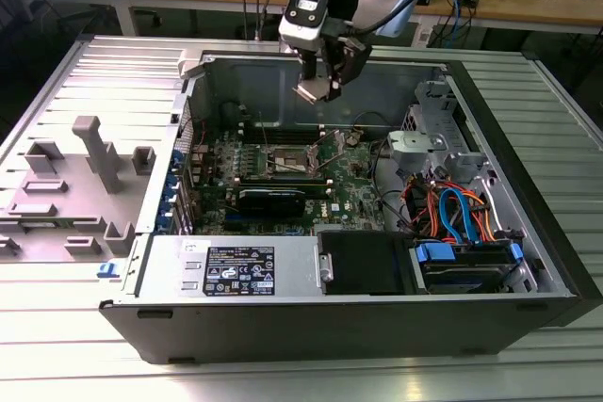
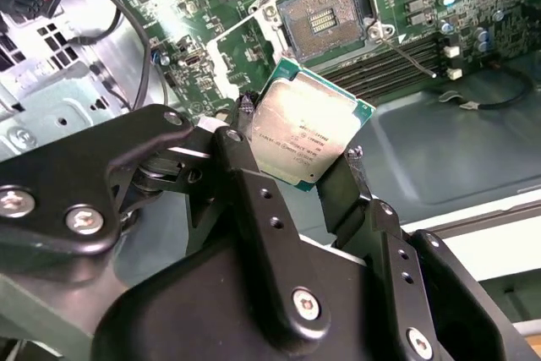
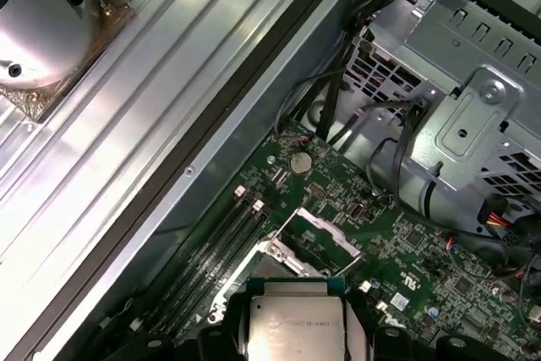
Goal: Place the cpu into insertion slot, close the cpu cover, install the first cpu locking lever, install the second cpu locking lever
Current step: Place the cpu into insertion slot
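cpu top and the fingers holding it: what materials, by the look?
cpu: top looks like dull silver metal, satin sheen with soft reflections; thin green board rim at its edge.
fingers: matte black, with bright screws set in; coated metal or hard plastic, cannot tell which.

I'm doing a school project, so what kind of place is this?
Probably a robotics lab or workshop: an open computer case sits on a ribbed metal table, wooden workbenches stand behind, and the pincer holds the cpu.
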Controlling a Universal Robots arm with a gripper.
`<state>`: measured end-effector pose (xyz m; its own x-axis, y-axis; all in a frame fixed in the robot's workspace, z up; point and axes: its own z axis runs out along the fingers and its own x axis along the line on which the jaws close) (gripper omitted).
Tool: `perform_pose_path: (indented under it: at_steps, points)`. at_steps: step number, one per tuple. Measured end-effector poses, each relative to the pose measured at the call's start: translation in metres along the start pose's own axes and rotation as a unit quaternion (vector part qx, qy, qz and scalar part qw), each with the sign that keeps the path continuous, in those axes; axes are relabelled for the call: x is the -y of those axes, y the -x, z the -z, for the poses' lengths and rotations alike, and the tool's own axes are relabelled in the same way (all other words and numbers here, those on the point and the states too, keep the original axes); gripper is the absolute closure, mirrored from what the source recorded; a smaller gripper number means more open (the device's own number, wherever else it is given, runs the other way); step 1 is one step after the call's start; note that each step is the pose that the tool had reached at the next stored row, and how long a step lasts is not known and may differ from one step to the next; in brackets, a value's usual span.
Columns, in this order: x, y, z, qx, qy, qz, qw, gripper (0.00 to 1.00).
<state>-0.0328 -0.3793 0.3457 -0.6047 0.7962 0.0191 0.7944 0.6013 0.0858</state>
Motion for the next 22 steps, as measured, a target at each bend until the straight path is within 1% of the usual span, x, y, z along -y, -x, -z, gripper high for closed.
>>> perform_pose_path:
  at_steps: [3, 4, 8, 10, 11, 13, 16, 22]
  points:
    - [0.0001, 0.0000, -0.0015, 0.0014, 0.0003, -0.016, 0.9999, 0.45]
    - [0.0002, 0.0000, -0.0023, 0.0023, 0.0005, -0.027, 0.9996, 0.45]
    - [0.0003, 0.0001, -0.0036, 0.0042, 0.0009, -0.049, 0.9988, 0.45]
    - [0.0004, 0.0001, -0.0046, 0.0058, 0.0012, -0.067, 0.9977, 0.45]
    - [0.0004, 0.0001, -0.0049, 0.0062, 0.0013, -0.072, 0.9974, 0.45]
    - [0.0005, 0.0001, -0.0060, 0.0077, 0.0016, -0.090, 0.9959, 0.45]
    - [0.0006, 0.0001, -0.0069, 0.0092, 0.0018, -0.108, 0.9942, 0.45]
    - [0.0006, 0.0001, -0.0070, 0.0099, 0.0016, -0.109, 0.9940, 0.45]
